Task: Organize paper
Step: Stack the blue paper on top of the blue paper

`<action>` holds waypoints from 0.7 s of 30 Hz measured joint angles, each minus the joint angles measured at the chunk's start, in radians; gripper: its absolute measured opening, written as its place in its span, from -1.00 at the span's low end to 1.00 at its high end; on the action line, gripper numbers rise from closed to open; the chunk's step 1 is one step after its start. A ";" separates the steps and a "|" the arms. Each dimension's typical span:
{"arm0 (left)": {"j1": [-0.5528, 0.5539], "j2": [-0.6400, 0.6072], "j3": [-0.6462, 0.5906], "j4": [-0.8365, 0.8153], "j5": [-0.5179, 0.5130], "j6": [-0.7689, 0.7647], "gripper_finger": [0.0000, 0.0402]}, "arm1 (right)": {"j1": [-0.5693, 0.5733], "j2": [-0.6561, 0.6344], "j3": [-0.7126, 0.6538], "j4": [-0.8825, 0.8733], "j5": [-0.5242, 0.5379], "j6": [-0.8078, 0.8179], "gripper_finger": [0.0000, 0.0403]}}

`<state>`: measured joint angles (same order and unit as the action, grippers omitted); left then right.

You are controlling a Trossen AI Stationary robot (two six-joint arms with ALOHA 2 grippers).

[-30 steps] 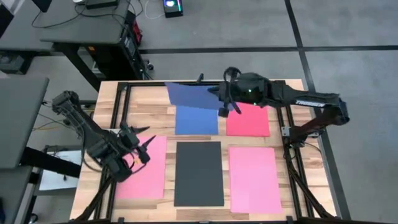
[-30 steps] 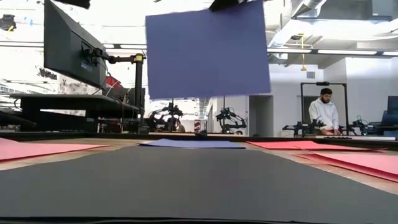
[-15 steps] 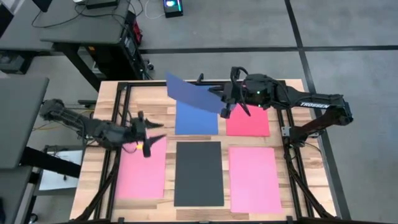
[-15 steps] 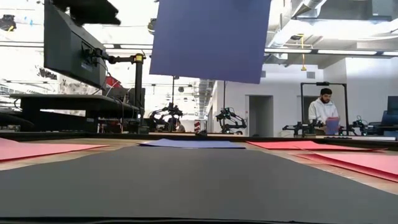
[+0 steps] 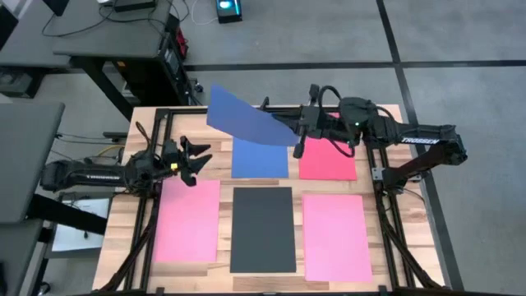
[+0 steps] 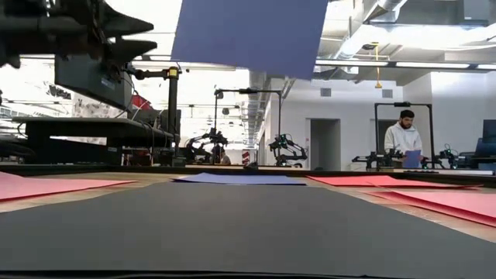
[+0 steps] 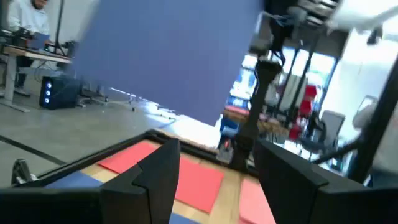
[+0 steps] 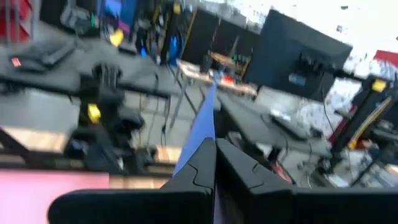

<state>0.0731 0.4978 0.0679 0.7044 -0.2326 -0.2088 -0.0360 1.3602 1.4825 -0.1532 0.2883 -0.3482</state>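
high view: the right gripper [image 5: 297, 141], jaws pinching a blue sheet [image 5: 246, 122], is carrying it in the air. the left gripper [image 5: 200, 159] is moving with jaws spread, beside it. next move probably calls for handing over or laying it on the blue sheet [image 5: 260, 158] below.

Left claw [image 5: 200, 158] swings off the pink sheet [image 5: 187, 219] toward the surface's back; right claw [image 5: 297, 136] carries the blue sheet [image 5: 244, 122] higher, leftward.
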 joint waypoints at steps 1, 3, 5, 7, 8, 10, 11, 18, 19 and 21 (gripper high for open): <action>0.027 0.012 -0.010 0.025 0.017 -0.017 -0.08 | 0.004 0.000 0.002 0.021 0.000 0.000 -1.00; 0.074 0.045 -0.011 0.073 0.057 -0.034 -0.08 | 0.005 -0.001 0.002 0.057 -0.003 0.000 -1.00; 0.108 0.092 -0.011 0.143 0.098 -0.041 -0.08 | 0.005 0.000 0.002 0.076 -0.004 0.001 -1.00; 0.135 0.148 -0.011 0.225 0.121 -0.044 -0.08 | 0.006 0.000 0.002 0.087 -0.006 0.001 -1.00; 0.146 0.179 -0.010 0.260 0.124 -0.048 -0.08 | 0.007 0.000 0.002 0.093 -0.007 0.003 -1.00; 0.169 0.251 0.000 0.321 0.138 -0.058 -0.08 | 0.007 0.000 0.002 0.104 -0.013 0.008 -1.00; 0.182 0.288 0.012 0.350 0.159 -0.066 -0.08 | 0.009 0.000 0.002 0.111 -0.016 0.008 -1.00; 0.220 0.566 0.141 0.593 0.266 -0.061 -0.08 | 0.017 0.000 0.002 0.141 -0.029 0.008 -1.00; 0.220 0.601 0.163 0.632 0.267 -0.051 -0.08 | 0.018 0.000 0.002 0.141 -0.029 0.008 -1.00; 0.221 0.653 0.196 0.670 0.267 -0.040 -0.08 | 0.024 0.000 0.002 0.140 -0.029 0.008 -1.00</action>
<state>0.2939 1.1509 0.2643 1.3741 0.0342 -0.2485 -0.0123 1.3605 1.4841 -0.0128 0.2589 -0.3398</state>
